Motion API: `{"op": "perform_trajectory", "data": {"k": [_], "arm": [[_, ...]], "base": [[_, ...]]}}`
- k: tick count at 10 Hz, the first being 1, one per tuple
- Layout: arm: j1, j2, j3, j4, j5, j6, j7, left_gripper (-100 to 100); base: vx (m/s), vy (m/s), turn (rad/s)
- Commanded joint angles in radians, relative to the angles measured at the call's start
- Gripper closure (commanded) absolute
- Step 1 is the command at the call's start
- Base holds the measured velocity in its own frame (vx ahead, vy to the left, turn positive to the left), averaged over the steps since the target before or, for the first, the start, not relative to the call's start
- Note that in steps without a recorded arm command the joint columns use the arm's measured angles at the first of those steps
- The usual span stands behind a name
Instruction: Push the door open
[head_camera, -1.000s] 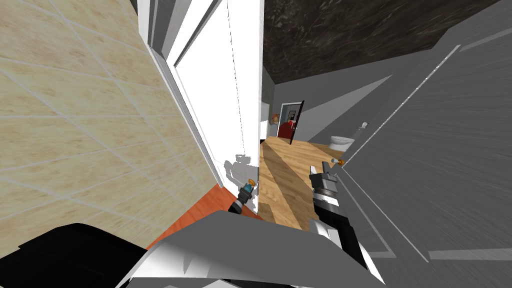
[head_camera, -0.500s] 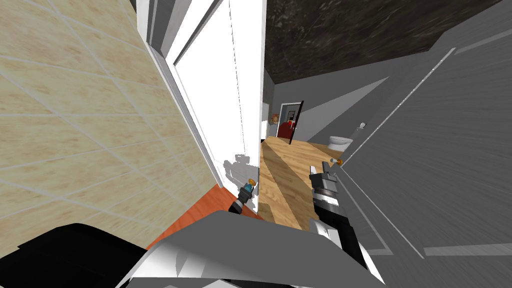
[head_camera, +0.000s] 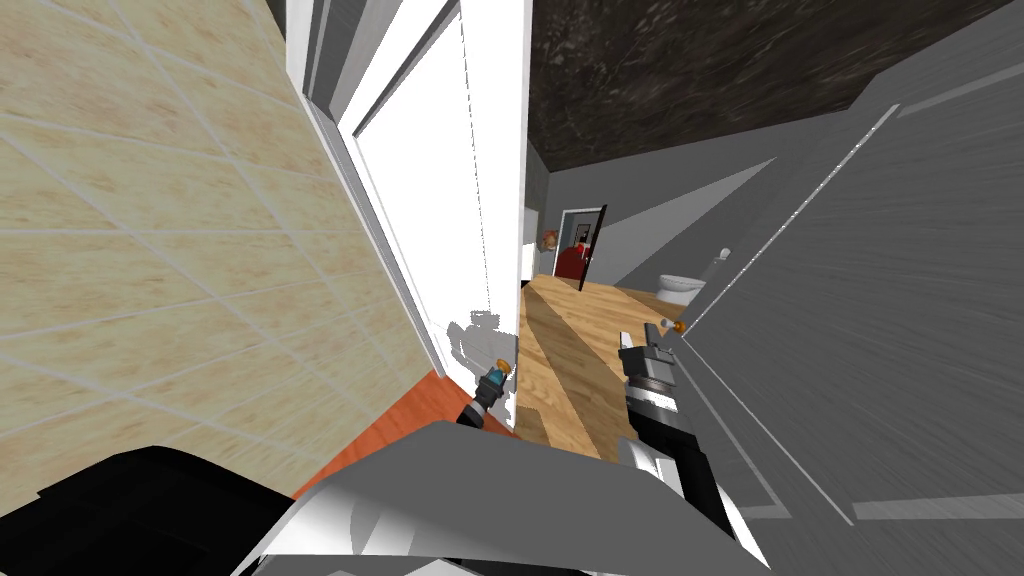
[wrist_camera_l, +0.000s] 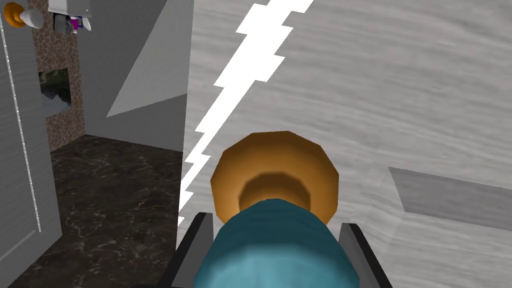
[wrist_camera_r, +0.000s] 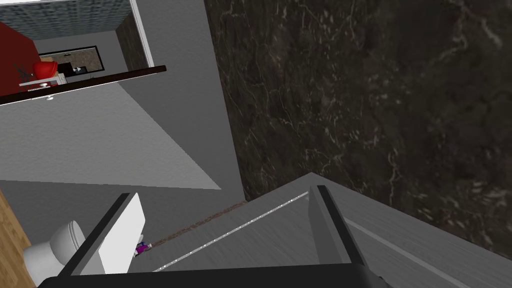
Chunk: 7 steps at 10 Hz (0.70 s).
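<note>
A white door (head_camera: 440, 220) stands edge-on just left of the middle in the head view, with a small knob (head_camera: 504, 368) low on its edge. My left gripper (head_camera: 497, 378) is at that knob. In the left wrist view the teal knob (wrist_camera_l: 272, 250) sits between my left gripper's (wrist_camera_l: 275, 227) fingers (wrist_camera_l: 201, 237), which press its sides. An orange round plate (wrist_camera_l: 275, 170) backs the knob on the pale door face (wrist_camera_l: 375, 100). My right gripper (head_camera: 650, 352) hangs open (wrist_camera_r: 222, 192) beside a grey door (head_camera: 880, 300), holding nothing.
The grey door on my right carries an orange and white knob (head_camera: 679, 326). A beige tiled wall (head_camera: 150, 250) closes my left side. Wooden floor (head_camera: 570, 340) runs ahead between the doors to a toilet (head_camera: 680, 285) and a far doorway (head_camera: 580, 245).
Both grippers keep their places. The grey door's panel line on the right leans slightly further left at its top; the picture has shifted only a little.
</note>
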Motion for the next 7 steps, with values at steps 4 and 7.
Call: {"op": "perform_trajectory", "data": {"k": [4, 7], "arm": [[-0.002, 0.0, -0.012, -0.005, 0.047, -0.012, 0.12, 100], [0.0, 0.002, -0.023, -0.006, 0.085, -0.02, 0.204, 100]], "base": [[0.043, -0.012, -0.003], [0.055, -0.019, -0.002]]}}
